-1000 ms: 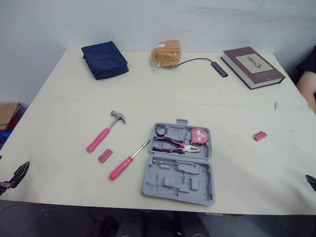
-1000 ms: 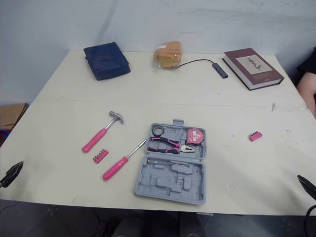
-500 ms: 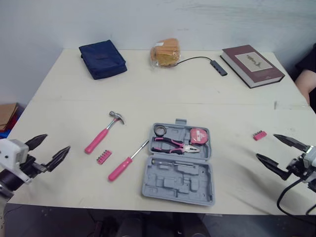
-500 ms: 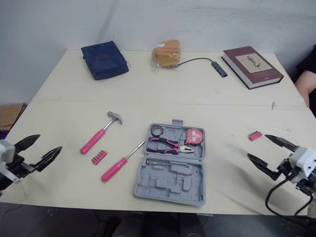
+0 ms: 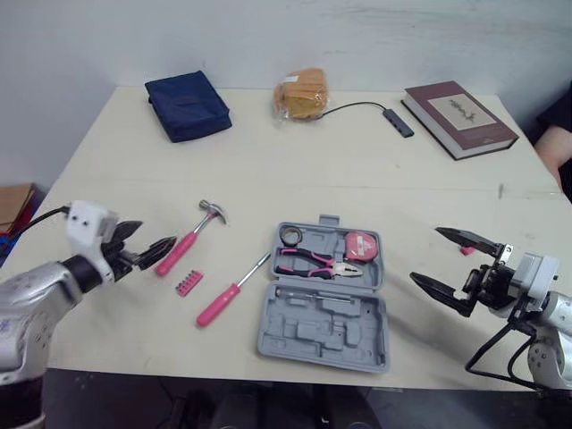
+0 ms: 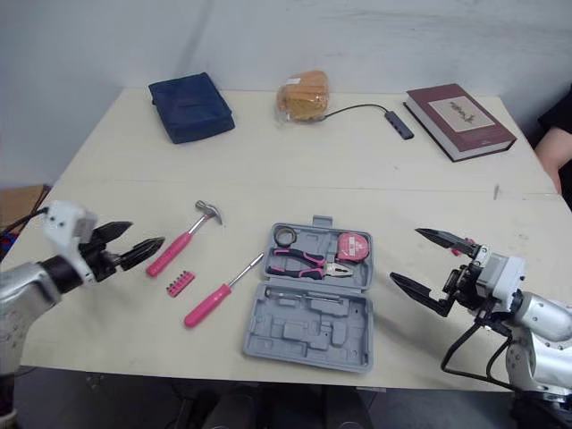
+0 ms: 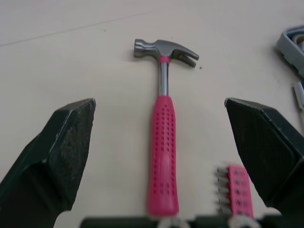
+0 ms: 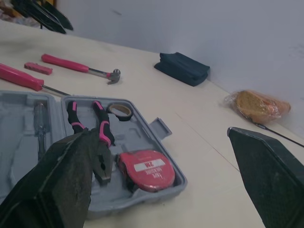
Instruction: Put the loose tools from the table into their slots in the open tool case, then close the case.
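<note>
- On the pale table, in the head camera's two views, the open grey tool case [image 5: 323, 313] sits at front centre.
  - The pink-handled hammer [image 5: 186, 241] lies to the robot's left of the case. Its long axis slants from the handle end, nearer the robot, to the steel head, which is farther off and toward the case.
  - The left gripper [image 5: 154, 236] hovers just beside the handle end, fingers spread wide and holding nothing.
  - The right gripper [image 5: 426, 255] hangs on the case's other side, equally wide open and empty, well apart from the hammer.
  - A pink screwdriver [image 5: 231, 290] and a pink bit strip [image 5: 189, 282] lie between the hammer and the case.
- In the left wrist view, the hammer runs straight away from the camera, centred between the two fingers [image 7: 66, 142], with its head at the far end.
  - The handle lies along the gripper's pointing direction, so the fingers flank it on either side. The left arm looks clearly better placed to take it.
  - The bit strip lies just beside the handle, close to one finger, and might get caught.
- In the right wrist view, the fingers frame the case, with pliers [image 8: 95, 128] and tape measure [image 8: 145, 171] already seated. The hammer lies well beyond it.
</note>
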You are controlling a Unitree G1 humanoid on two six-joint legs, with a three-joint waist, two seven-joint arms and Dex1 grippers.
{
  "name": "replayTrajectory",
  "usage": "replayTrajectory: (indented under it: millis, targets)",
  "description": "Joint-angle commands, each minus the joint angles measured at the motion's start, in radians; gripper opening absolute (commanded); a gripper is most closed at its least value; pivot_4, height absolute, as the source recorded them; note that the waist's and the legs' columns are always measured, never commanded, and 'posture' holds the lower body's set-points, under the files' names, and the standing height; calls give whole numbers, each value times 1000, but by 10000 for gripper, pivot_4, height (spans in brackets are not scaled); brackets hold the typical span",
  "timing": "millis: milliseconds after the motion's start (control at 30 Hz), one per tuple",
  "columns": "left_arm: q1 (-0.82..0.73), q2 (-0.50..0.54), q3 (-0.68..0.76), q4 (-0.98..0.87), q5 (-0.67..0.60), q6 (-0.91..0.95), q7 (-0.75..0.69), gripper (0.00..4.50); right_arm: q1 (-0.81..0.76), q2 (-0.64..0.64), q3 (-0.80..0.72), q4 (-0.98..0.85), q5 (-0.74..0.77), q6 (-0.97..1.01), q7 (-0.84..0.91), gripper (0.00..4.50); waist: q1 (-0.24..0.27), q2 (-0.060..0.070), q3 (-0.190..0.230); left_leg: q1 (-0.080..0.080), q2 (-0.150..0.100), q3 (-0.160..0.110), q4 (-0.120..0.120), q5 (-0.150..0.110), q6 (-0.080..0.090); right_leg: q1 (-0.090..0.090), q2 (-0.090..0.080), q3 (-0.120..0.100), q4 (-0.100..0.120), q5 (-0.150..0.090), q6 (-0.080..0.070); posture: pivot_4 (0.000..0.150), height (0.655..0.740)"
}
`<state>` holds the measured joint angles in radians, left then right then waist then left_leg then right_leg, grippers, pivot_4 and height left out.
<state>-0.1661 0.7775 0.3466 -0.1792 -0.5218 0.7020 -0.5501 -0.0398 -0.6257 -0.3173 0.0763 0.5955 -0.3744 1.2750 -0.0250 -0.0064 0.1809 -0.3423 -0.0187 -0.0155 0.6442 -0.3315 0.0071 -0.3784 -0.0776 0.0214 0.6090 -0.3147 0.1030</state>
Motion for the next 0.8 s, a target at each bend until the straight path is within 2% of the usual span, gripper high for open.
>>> replayTrajectory:
  millis: [33,200,300,367,500,633,700,800]
  targets:
    - [-109,48,-136,155,122,-39,-45,44257,-14,17,13,-34,11,-27,16,45000,0,0,0,-1,0,-1,0,0,-1,0,0,-1,0,0,0,1500,7400]
    - [-239,30,-257,346,212,-86,-93,44257,-10,22,28,-46,9,-3,5,45000,-4,0,0,-3,0,-1,0,1,-1,-4,0,-1,1,0,0,1500,7400]
    - [-266,22,-289,405,241,-100,-123,44257,-6,21,37,-56,1,0,2,45000,1,0,0,-19,-1,-1,5,5,-8,-19,0,-1,10,0,1,1500,7400]
    - [-260,32,-301,409,255,-103,-147,44257,-1,18,36,-66,-9,1,-7,45000,2,0,0,-19,-1,-1,5,6,-9,-20,0,-2,11,0,1,1500,7400]
    - [-213,44,-311,364,236,-60,-225,32713,13,19,25,-85,-32,-1,-47,45000,0,0,0,-18,-2,-1,6,6,-8,-20,0,-2,11,0,1,1500,7400]
    - [-193,53,-325,351,281,-70,-216,13941,30,14,28,-139,-39,21,-89,45000,-1,1,-1,-14,-2,0,5,6,-7,-18,-1,0,12,0,0,1500,7400]
    - [-199,34,-288,354,272,-96,-197,5480,40,7,25,-175,-39,41,-114,45000,0,1,-1,-13,-2,0,4,5,-4,-17,-1,0,13,0,0,1500,7400]
    - [-217,7,-236,368,270,-243,-186,5238,59,-8,15,-197,-47,64,-134,45000,2,1,-1,-13,-2,-1,4,6,-4,-17,-1,0,14,0,0,1500,7400]
